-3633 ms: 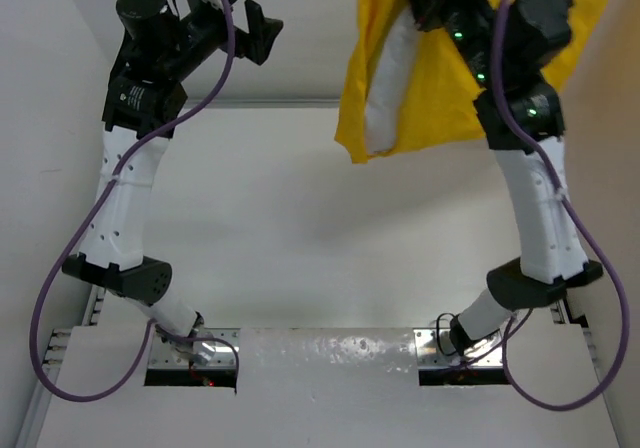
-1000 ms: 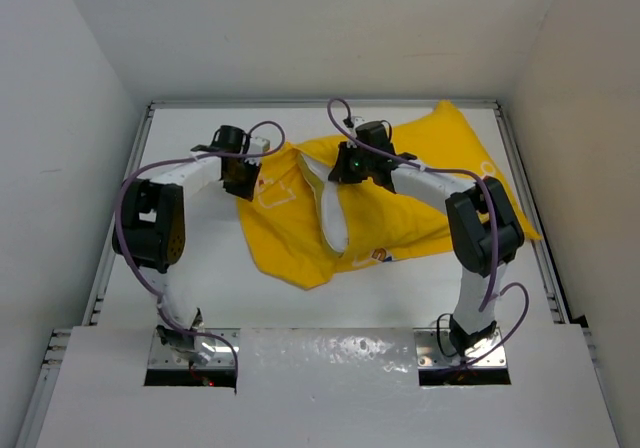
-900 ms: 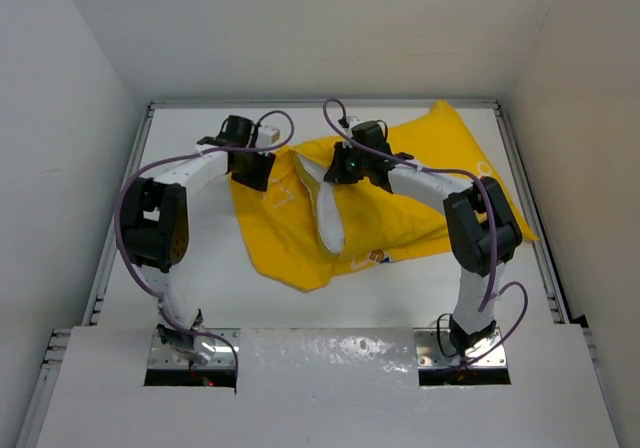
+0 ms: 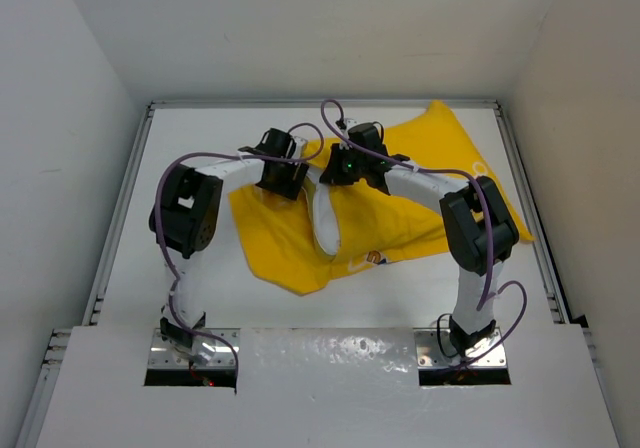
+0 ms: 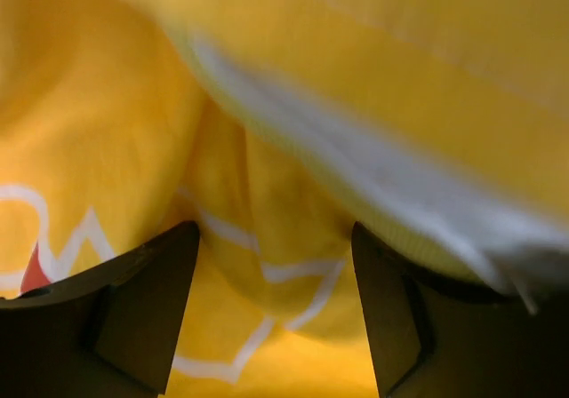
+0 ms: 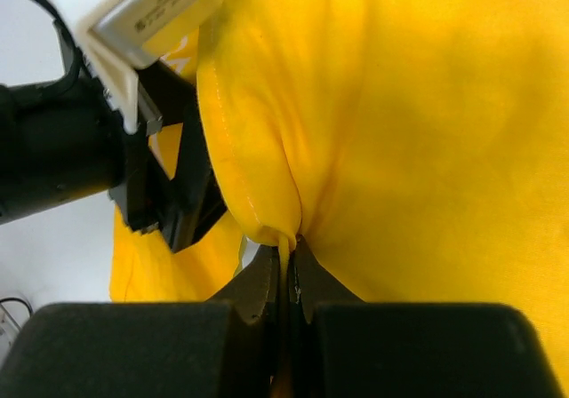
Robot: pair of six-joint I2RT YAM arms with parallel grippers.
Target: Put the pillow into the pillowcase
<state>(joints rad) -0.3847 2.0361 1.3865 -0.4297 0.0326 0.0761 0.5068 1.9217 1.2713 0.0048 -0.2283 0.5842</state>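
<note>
The yellow pillowcase (image 4: 420, 188) lies spread on the table with the white pillow (image 4: 325, 218) showing as a strip at its open edge in the middle. My right gripper (image 4: 327, 173) is shut on a fold of the pillowcase hem (image 6: 267, 211) at that opening, its jaws (image 6: 289, 249) pinched on the fabric. My left gripper (image 4: 290, 180) is open just left of the opening, low over the pillowcase (image 5: 107, 105). Printed yellow fabric lies between its fingers (image 5: 142, 309), and the pillow's white edge (image 5: 373, 176) runs just beyond them. The left gripper also shows in the right wrist view (image 6: 169, 202).
White walls enclose the table (image 4: 190, 258) on three sides. The pillowcase's far corner (image 4: 440, 113) reaches near the back wall, and its right corner (image 4: 525, 233) lies near the right rail. Purple cables loop above both arms.
The pillowcase and pillow, held high 3.6 s ago, now lie on the table. Over the last second my left gripper has moved right toward the opening; the right gripper has kept its hold.
</note>
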